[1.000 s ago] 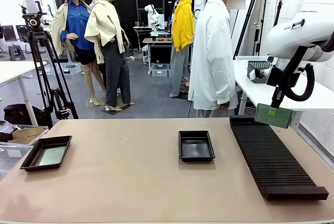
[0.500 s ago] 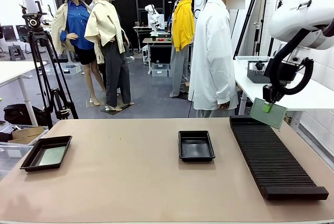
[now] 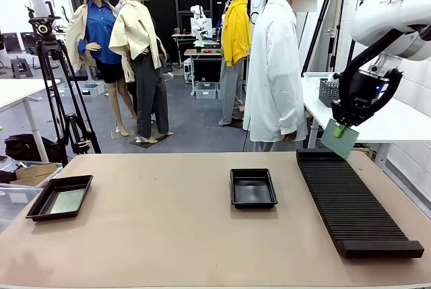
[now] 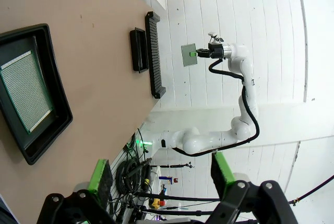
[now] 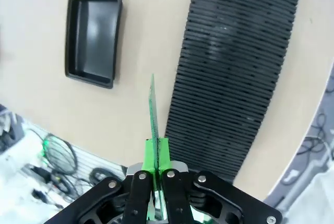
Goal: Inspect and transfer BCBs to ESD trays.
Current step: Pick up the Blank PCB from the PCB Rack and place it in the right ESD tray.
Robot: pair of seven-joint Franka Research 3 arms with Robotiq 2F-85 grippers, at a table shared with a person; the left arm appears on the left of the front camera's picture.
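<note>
The right gripper (image 3: 339, 129) is clenched on one edge of a BCB (image 3: 341, 141) and holds it tilted in the air above the right part of the desk (image 3: 168, 228), beside the long slotted rack (image 3: 350, 201). I take this for the inspection step, with the transfer not yet made. In the right wrist view the board stands edge-on between the green pads (image 5: 164, 153), clear of the rack. The middle ESD tray (image 3: 254, 205), near the desk's far edge, lies empty; the left ESD tray (image 3: 38, 198), at the left edge, holds a second BCB (image 3: 68, 201). The left gripper (image 4: 160, 174) is released, jaws wide, grasping nothing. The next move likely calls for carrying the board left to the empty tray, turning it flat and lowering it inside the rim before letting go, since a tilted board could catch the flared wall.
</note>
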